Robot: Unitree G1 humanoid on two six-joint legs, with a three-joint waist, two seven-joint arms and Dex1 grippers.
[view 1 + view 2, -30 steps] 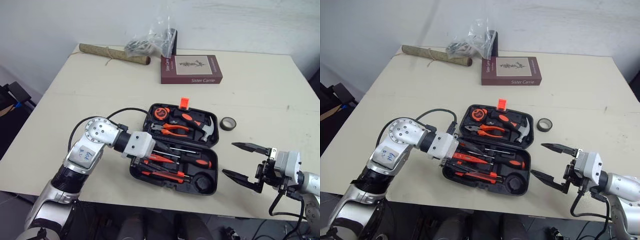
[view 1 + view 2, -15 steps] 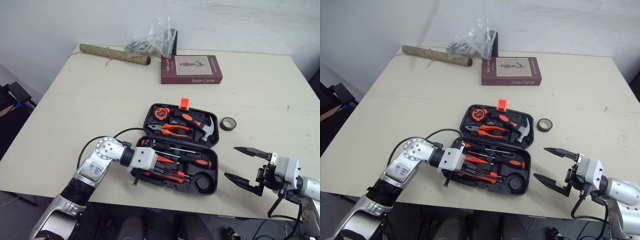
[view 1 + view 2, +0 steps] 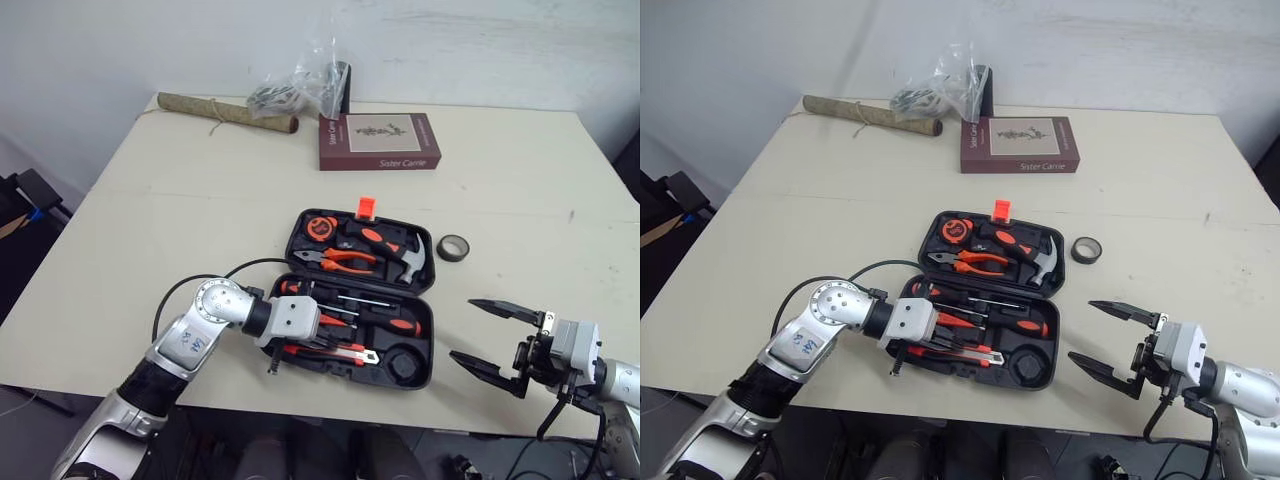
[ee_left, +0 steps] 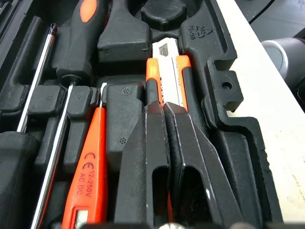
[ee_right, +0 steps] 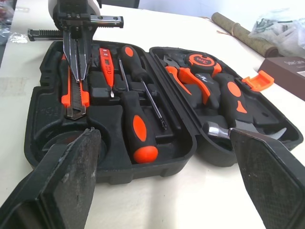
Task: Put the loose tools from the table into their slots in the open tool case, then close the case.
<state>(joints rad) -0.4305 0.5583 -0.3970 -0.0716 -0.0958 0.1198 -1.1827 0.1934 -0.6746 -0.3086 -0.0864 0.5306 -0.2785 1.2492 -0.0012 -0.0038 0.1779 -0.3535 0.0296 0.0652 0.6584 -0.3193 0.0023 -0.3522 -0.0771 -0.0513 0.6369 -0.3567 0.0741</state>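
Left wrist view: the left gripper (image 4: pixel 164 107) has its two black fingers pressed together with nothing between them. They lie along an orange utility knife (image 4: pixel 167 71), which sits in its slot in the open black tool case (image 4: pixel 224 86). The knife's silver end reaches past the fingertips. Just beside the jaws on one side lies an orange voltage tester (image 4: pixel 90 176). Past it is a screwdriver (image 4: pixel 81 38) with a black and orange handle. A round slot (image 4: pixel 164 12) lies beyond the knife's tip. On the other side of the jaws is the case wall, and then the pale table (image 4: pixel 281 124).

Right wrist view: the right gripper (image 5: pixel 162 132) is spread wide and holds nothing. Its ribbed pads (image 5: pixel 71 181) frame the whole case, which lies well ahead of them. Seen between the jaws are the screwdrivers, orange pliers (image 5: pixel 183 81), a tape measure (image 5: pixel 202 61), a hammer (image 5: pixel 228 95) and an orange latch (image 5: pixel 259 80). The left gripper points down onto the knife at the far side.

Head views: the case lies open near the table's front edge. The right jaws hover apart from it, to its right. A black tape roll (image 3: pixel 455 248) lies loose on the table just beside the lid, beyond the right jaws. Far behind are a maroon book (image 3: pixel 380 140), a brown paper roll (image 3: pixel 225 108) and a plastic bag (image 3: pixel 300 85).
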